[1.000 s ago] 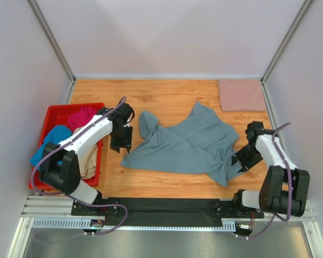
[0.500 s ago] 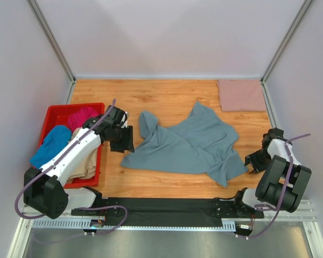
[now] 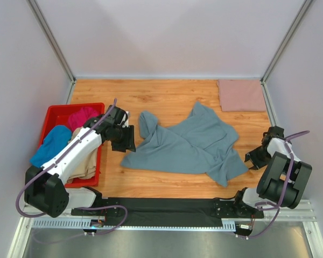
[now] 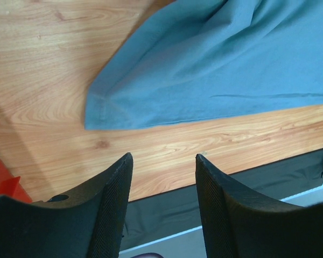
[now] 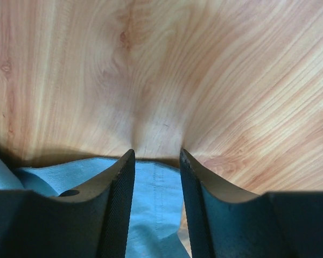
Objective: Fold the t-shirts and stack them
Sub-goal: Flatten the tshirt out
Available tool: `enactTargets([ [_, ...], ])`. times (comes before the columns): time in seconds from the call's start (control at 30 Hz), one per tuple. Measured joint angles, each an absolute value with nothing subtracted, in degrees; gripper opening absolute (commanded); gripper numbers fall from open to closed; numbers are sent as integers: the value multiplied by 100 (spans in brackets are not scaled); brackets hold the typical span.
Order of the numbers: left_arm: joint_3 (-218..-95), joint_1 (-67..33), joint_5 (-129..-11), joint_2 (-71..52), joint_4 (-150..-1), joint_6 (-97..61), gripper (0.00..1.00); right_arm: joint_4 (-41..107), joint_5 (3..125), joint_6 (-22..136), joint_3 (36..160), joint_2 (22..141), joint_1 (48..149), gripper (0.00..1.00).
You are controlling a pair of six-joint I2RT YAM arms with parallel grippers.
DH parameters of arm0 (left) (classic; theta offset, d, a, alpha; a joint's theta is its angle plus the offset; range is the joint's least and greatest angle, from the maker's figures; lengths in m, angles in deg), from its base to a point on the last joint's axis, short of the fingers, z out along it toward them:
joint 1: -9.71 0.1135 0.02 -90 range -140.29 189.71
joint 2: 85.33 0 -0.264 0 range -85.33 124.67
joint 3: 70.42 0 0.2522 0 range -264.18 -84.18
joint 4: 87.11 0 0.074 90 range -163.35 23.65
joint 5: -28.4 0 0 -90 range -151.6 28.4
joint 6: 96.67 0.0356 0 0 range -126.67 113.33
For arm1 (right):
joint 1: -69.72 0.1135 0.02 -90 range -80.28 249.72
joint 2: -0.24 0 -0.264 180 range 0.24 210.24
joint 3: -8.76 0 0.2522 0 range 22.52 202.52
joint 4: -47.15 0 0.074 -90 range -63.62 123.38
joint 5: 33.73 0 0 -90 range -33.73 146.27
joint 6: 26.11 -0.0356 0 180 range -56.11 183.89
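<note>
grey-blue t-shirt [image 3: 188, 148], crumpled, long axis seemingly left-right

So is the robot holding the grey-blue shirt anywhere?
Nothing is held. The left jaws stand open by a corner of the shirt; the right jaws straddle its hem, open too.
</note>
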State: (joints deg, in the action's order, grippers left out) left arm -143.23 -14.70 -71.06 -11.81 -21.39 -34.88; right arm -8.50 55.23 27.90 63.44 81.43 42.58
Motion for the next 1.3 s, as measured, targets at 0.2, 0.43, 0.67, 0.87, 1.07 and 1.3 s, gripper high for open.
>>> enactTargets([
  [0.2, -14375, -1470, -7055, -1159, -2132, -3488, 57, -850, 5477, 2816, 6294, 8051, 4254, 41],
  [0.43, -14469, -1470, -7053, -1008, -2156, -3483, 58, -1012, 5410, 2801, 6296, 8007, 4254, 43],
  [0.67, -14611, -1467, -7055, -713, -2176, -3429, 58, -1552, 5314, 2642, 6333, 8055, 4298, 42],
  [0.87, -14793, -1467, -7053, -466, -2176, -3311, 58, -1519, 5320, 2515, 6294, 8062, 4304, 42],
  [1.07, -14810, -1467, -7051, -453, -2156, -3289, 58, -1519, 5259, 2438, 6277, 7988, 4309, 43],
  [1.3, -14810, -1467, -7079, -401, -2167, -3289, 58, -1854, 5073, 2375, 6388, 7638, 4309, 43],
])
